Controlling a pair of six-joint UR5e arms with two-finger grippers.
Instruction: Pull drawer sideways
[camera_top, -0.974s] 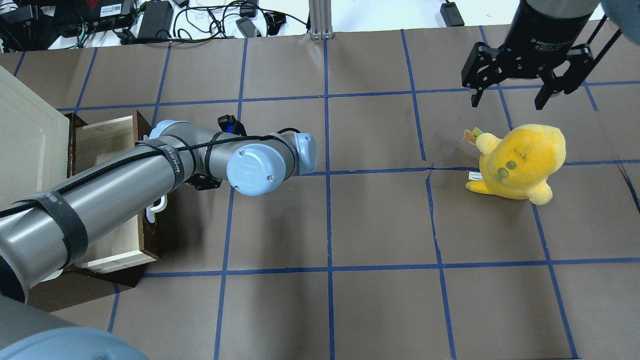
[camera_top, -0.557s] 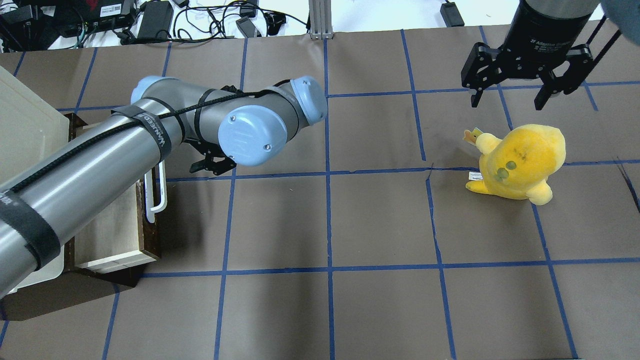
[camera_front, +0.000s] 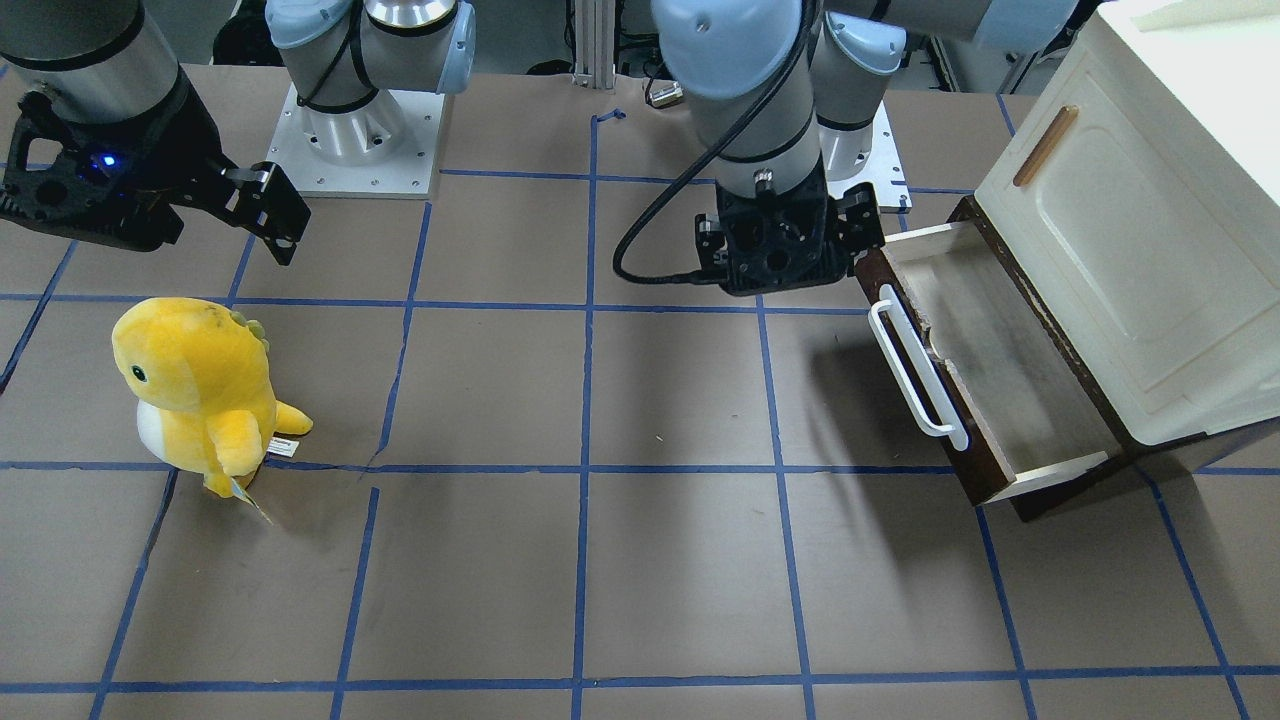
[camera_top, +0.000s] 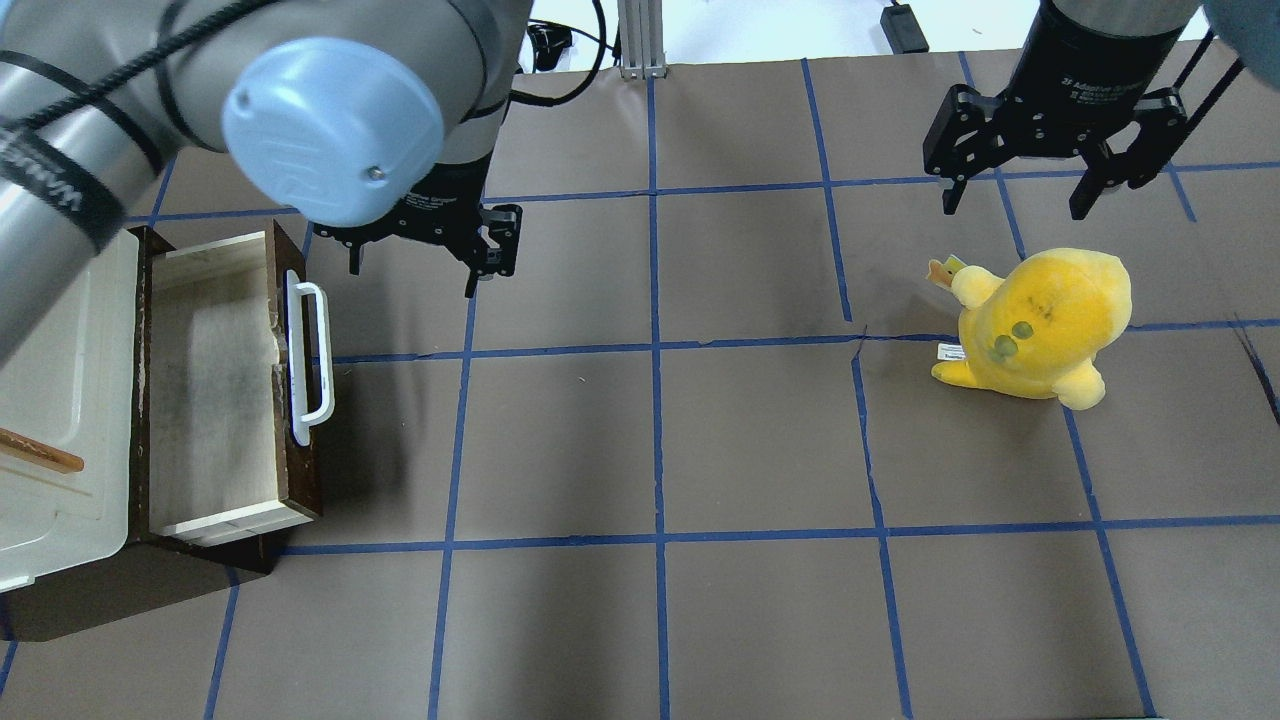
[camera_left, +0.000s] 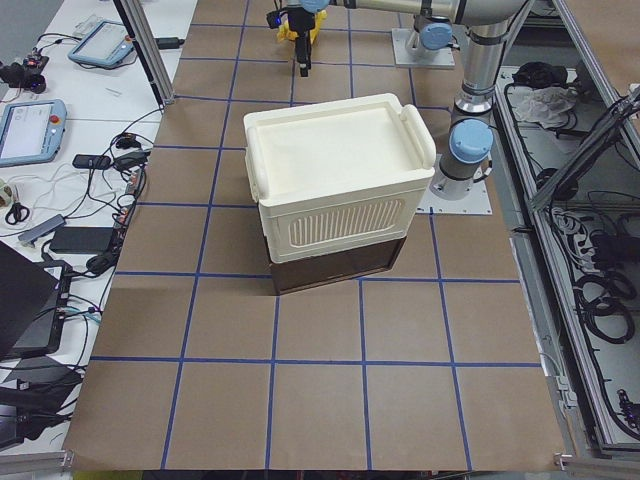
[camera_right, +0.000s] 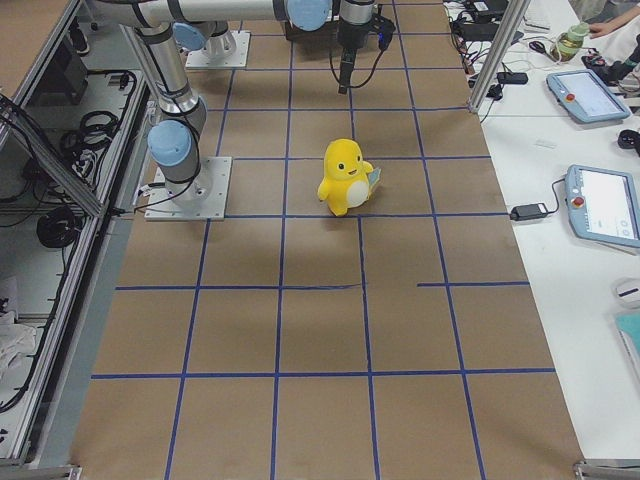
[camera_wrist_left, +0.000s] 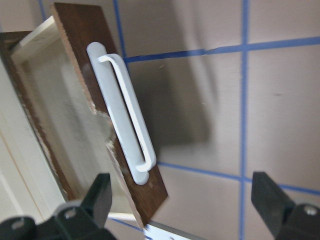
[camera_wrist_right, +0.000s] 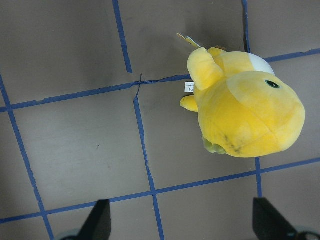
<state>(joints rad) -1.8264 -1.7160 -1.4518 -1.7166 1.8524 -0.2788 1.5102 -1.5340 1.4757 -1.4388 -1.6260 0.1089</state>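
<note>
At frame left, the drawer (camera_top: 215, 400) was seen open beneath a cream cabinet (camera_top: 60, 330) cut off by the edge. The left gripper (camera_top: 415, 270) was held spread, empty, near its upper corner; the right gripper (camera_top: 1012, 205) spread at upper right. The brown surface (camera_top: 760, 440) was gridded in blue.

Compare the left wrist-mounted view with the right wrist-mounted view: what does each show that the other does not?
Only the left wrist view shows the wide wooden drawer with dark brown front, pulled open, and its long white bar handle. Only the right wrist view shows the yellow plush toy. Both show the blue-taped brown table cover and an open pincer: the left pincer, the right pincer.
</note>
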